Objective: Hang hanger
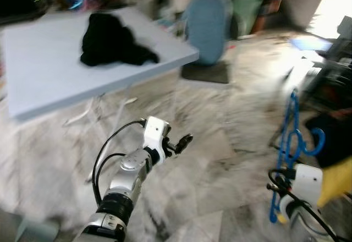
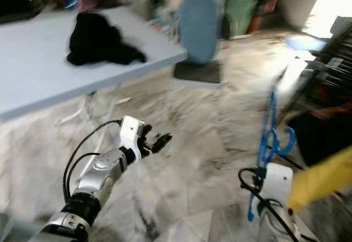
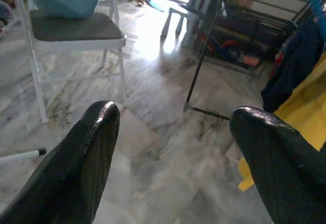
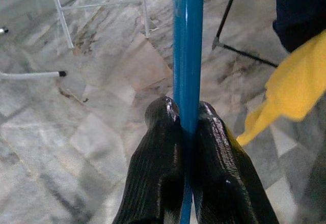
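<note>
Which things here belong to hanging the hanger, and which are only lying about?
Belong to the job: blue hanger, right gripper shut on it, drying rack.

Lying about: black cloth on the table, chair, yellow garment.

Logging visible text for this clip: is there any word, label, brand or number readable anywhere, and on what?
None can be read.
Blue hanger in the right gripper: plain, no marking.
Left gripper, open: plain black fingers.
Clutter behind the table: too blurred to tell whether it bears any print.
</note>
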### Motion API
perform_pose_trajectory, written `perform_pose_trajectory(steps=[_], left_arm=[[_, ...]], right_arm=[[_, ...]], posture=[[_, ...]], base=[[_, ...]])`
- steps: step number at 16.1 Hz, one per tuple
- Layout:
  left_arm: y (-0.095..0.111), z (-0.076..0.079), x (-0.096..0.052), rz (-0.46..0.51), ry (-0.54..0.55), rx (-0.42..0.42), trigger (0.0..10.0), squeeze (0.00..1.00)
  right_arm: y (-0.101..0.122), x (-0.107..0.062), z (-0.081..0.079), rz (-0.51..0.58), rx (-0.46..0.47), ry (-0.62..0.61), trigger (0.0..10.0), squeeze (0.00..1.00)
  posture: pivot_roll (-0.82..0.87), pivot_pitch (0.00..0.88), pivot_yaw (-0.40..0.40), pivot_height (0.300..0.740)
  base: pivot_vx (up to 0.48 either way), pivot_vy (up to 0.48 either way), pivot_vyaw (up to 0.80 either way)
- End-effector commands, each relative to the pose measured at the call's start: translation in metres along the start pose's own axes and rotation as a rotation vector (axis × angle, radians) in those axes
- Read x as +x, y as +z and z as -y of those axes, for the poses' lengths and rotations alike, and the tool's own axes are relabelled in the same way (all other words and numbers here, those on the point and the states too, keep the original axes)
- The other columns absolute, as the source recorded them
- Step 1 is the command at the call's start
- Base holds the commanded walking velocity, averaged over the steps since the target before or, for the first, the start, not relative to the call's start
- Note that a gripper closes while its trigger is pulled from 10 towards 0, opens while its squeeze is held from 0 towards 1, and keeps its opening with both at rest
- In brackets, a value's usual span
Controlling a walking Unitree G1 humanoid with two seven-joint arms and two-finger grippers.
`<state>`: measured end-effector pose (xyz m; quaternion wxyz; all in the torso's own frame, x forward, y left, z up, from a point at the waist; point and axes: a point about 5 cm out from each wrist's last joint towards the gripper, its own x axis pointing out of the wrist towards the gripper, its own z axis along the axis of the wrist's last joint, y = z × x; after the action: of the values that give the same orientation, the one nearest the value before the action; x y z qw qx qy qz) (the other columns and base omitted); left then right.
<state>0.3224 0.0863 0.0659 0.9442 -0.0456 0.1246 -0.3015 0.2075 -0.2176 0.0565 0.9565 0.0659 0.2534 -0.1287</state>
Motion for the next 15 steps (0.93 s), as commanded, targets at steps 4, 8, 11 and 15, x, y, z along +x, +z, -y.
perform_pose_trajectory(steps=[4,8,11,15], left_arm=[[0.0041,-0.0065,0.0006,-0.001,0.018,0.005,10.0,0.00],[0.0057,-0.0104,0.0028,-0.022,0.014,0.025,10.0,0.00],[0.0061,-0.0128,0.0036,-0.032,0.013,0.032,10.0,0.00],[0.0069,-0.0148,0.0047,-0.041,0.005,0.047,10.0,0.00]], right_arm=[[0.0057,0.0019,0.0013,0.017,-0.002,0.000,10.0,0.00],[0.0093,0.0033,0.0010,0.028,0.001,-0.002,10.0,0.00],[0.0088,0.0034,-0.0001,0.027,0.007,-0.005,10.0,0.00],[0.0065,0.0036,-0.0053,0.020,0.021,-0.001,10.0,0.00]], posture=[[-0.03,0.000,-0.032,0.740],[-0.03,0.000,-0.031,0.740],[-0.04,0.000,-0.027,0.740],[-0.04,0.000,-0.021,0.740]], base=[[0.000,0.311,-0.79],[0.000,0.312,-0.79],[0.000,0.319,-0.79],[0.000,0.333,-0.79]])
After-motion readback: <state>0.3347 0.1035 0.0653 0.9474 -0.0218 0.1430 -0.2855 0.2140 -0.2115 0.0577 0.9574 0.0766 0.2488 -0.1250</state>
